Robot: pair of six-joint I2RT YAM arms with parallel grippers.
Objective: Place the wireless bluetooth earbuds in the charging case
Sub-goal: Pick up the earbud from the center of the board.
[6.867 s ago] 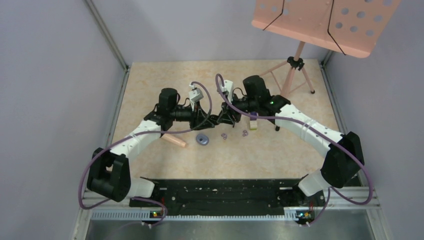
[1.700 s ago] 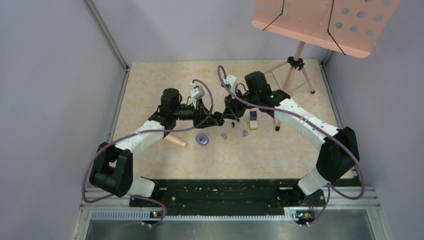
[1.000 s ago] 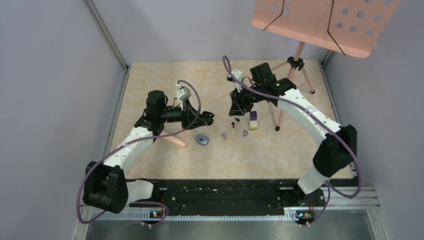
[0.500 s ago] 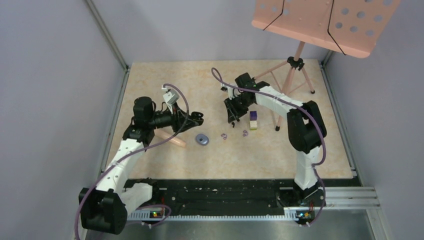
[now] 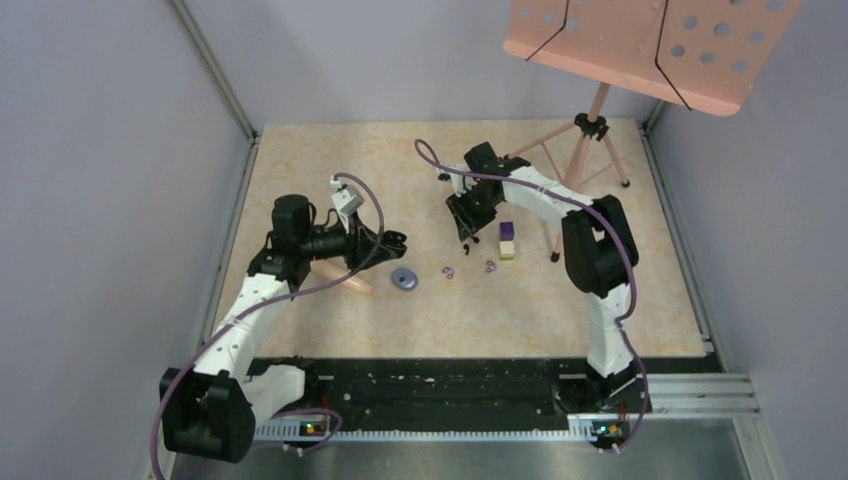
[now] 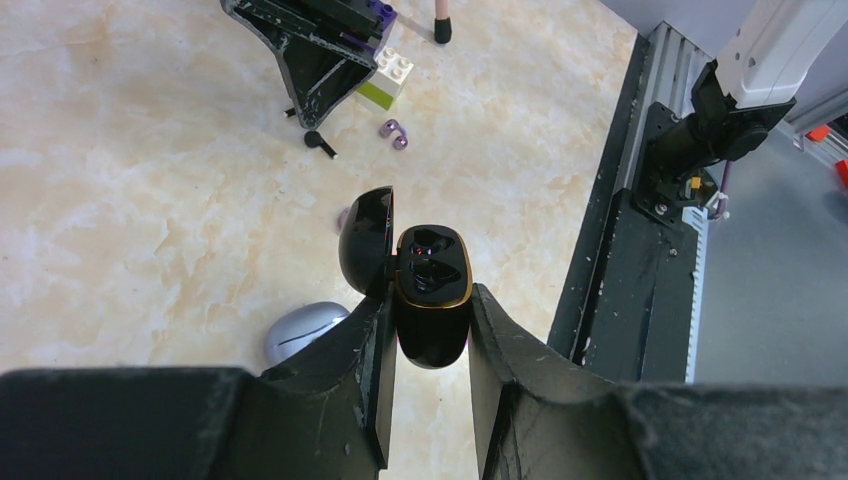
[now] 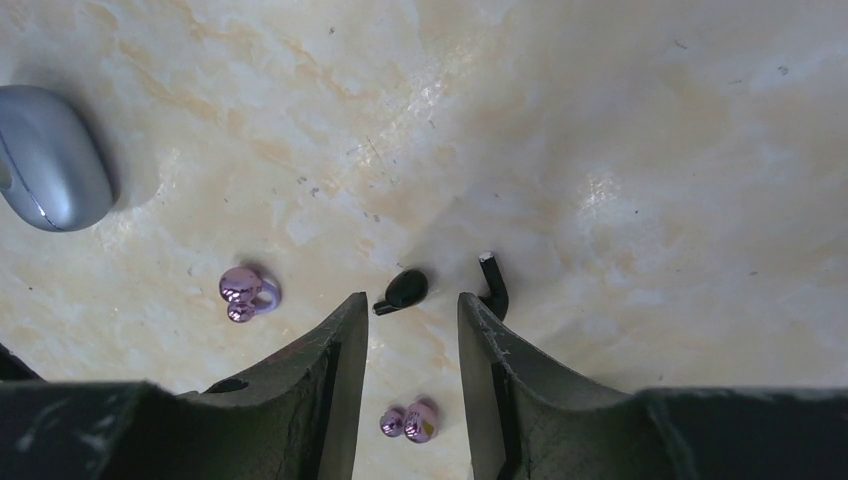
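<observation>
While my left gripper (image 6: 428, 300) clamps the glossy black gold-rimmed charging case (image 6: 432, 285), lid open, level above the beige marbled tabletop (image 6: 150, 150), two tiny black earbuds (image 7: 404, 288) lie just under my downward-pointing right gripper (image 7: 410, 310), its jaws parted; open surface spreads beyond them.

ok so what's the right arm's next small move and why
Probably lower the right gripper and close on the black earbud lying under its open jaws; it's on the table, and the left gripper holds the charging case open, ready.
</observation>
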